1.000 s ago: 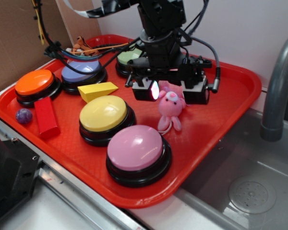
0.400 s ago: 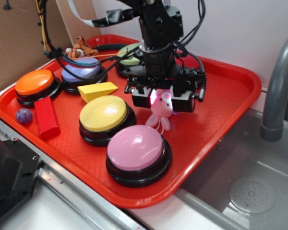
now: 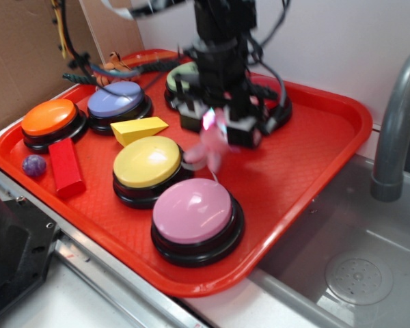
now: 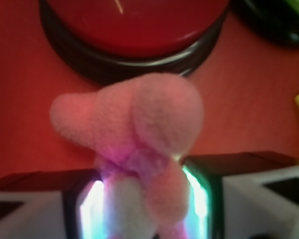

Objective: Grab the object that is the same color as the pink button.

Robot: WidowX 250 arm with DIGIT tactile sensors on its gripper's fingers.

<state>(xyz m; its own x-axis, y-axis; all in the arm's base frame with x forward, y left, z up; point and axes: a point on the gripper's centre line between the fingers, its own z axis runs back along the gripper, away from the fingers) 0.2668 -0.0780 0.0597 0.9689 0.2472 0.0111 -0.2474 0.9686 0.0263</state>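
The small pink plush pig (image 3: 210, 145) sits blurred on the red tray, its legs pointing toward the yellow button. My gripper (image 3: 217, 124) is shut on the pig, which fills the wrist view as soft pink fabric (image 4: 139, 129) pinched between the two lit fingers (image 4: 92, 211). The pale-pink dome button (image 3: 195, 212) on its black base stands at the tray's front, below and in front of the pig. A red dome button (image 4: 134, 25) lies beyond the pig in the wrist view.
The red tray (image 3: 314, 164) also carries a yellow button (image 3: 147, 162), orange button (image 3: 50, 117), lavender-blue button (image 3: 116, 99), green button (image 3: 181, 76), yellow wedge (image 3: 138, 128), red block (image 3: 65, 167), purple ball (image 3: 33, 165) and tiger plush (image 3: 111, 63). A grey faucet (image 3: 396, 123) and sink stand at right.
The gripper closed on the pig after a small level move to the left; the pig now shows in motion blur.
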